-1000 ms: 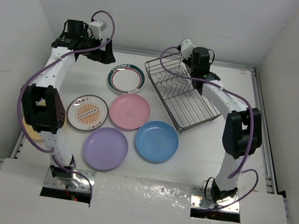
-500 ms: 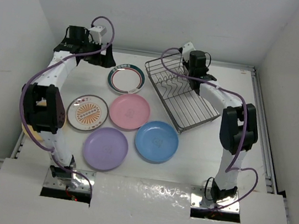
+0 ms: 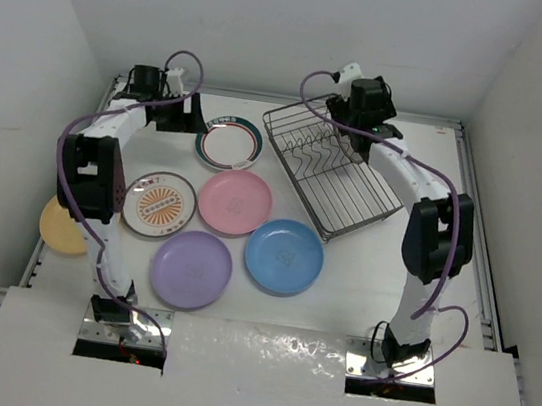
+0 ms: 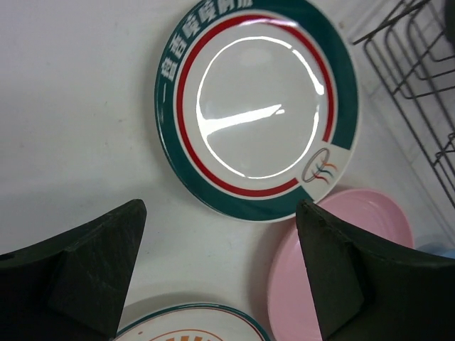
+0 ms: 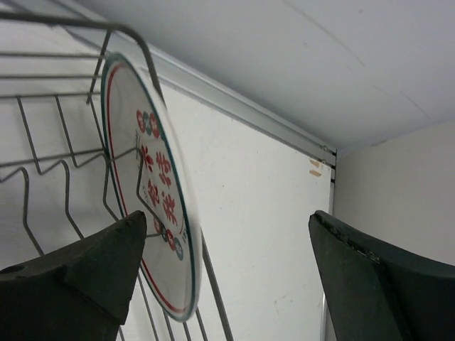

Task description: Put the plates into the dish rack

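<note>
The red-dot plate [image 5: 153,185] stands on edge at the far end of the dish rack [image 3: 349,189], my right gripper [image 5: 226,220] spread wide, gripping nothing. Six lie flat on the table [image 3: 372,278], still to load: the green-rimmed plate [image 4: 256,106] beneath my wide left gripper [image 4: 220,213], then sunburst [image 3: 159,203], pink [image 3: 236,202], blue [image 3: 285,256], purple [image 3: 191,270] and yellow-orange [image 3: 64,226].

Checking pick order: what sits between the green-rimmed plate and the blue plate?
The pink plate lies between them, clear in the top external view.
</note>
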